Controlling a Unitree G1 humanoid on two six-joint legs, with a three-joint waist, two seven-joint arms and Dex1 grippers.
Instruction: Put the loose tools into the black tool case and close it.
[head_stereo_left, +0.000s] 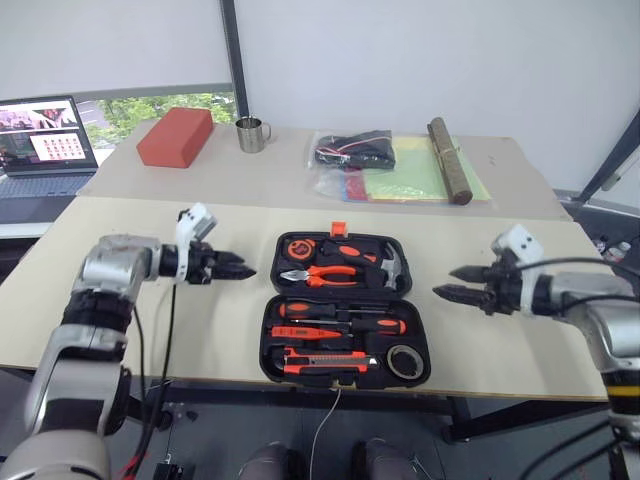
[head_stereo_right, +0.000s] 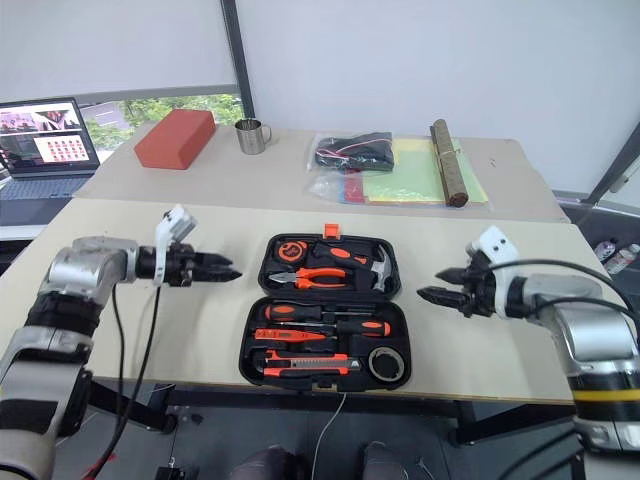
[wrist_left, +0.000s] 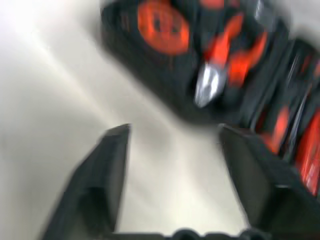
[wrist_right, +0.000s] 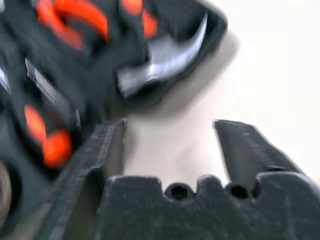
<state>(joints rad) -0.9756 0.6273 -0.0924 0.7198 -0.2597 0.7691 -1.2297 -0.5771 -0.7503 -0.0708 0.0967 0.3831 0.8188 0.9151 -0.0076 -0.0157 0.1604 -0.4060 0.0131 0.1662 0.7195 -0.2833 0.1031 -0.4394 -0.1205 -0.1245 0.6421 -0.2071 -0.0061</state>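
While the tool case (head_stereo_left: 345, 310) lies open, a mug (head_stereo_left: 252, 134) stands far behind.

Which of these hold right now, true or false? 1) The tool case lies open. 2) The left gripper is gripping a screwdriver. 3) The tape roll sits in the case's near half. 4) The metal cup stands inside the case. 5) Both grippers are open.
1) True: the black tool case lies open on the table.
2) False: the left gripper holds nothing, beside the case.
3) True: the tape roll sits in the near half.
4) False: the metal cup stands on the far table, beside the red block.
5) True: the right gripper is open too.
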